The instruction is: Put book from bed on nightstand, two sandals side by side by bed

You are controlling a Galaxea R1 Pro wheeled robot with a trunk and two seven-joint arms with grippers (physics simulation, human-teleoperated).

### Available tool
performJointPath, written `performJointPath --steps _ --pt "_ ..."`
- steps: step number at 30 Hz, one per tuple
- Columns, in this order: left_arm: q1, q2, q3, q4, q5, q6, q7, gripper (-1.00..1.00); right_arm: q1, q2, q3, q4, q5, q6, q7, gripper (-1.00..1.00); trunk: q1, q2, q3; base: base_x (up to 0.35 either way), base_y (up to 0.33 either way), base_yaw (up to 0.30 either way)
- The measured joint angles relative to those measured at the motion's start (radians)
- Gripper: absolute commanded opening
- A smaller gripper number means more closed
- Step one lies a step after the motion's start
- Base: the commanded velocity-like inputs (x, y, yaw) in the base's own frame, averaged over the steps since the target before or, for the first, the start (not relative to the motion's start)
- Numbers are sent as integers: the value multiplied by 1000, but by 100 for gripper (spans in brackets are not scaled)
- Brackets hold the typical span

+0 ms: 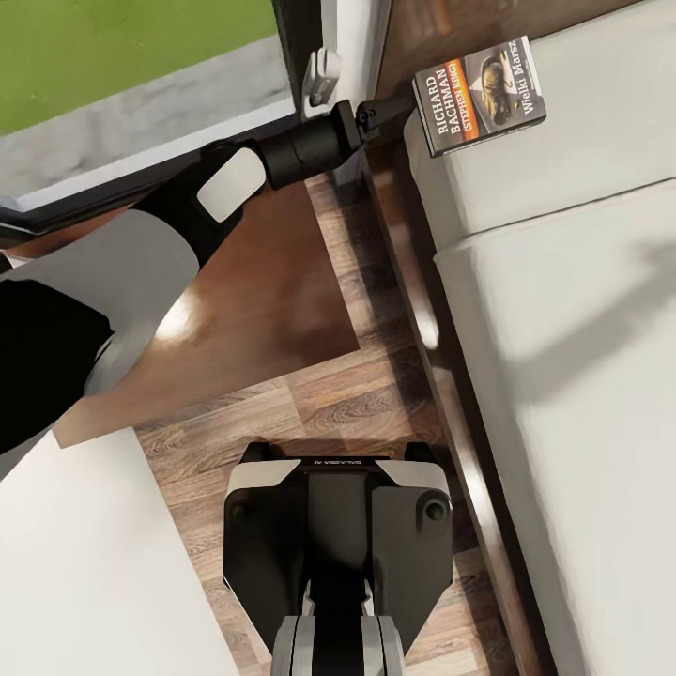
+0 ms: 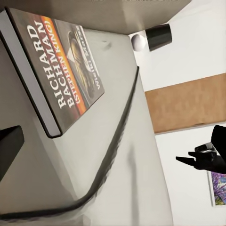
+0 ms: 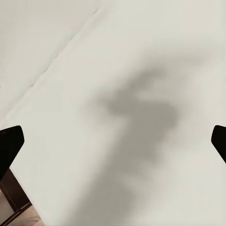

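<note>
The book lies flat at the bed's side edge near the headboard corner. The left claw reaches its page-edge side; grip width cannot be told. The right claw spreads wide over the mattress.

Left end effector tips visible near the book; bed cut off at the edge.

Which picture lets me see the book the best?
The head view: the whole book lies on the corner of the bed, with the left gripper reaching to it. The left wrist view shows it large but cut off at the edge. The right wrist view shows pale mattress.
</note>
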Motion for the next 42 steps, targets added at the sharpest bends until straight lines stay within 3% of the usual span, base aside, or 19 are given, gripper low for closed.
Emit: performJointPath --steps 42 --pt "-4 0 -6 41 0 -3 1 100 17 1 0 -7 0 0 0 100 0 0 0 0 0 -51"
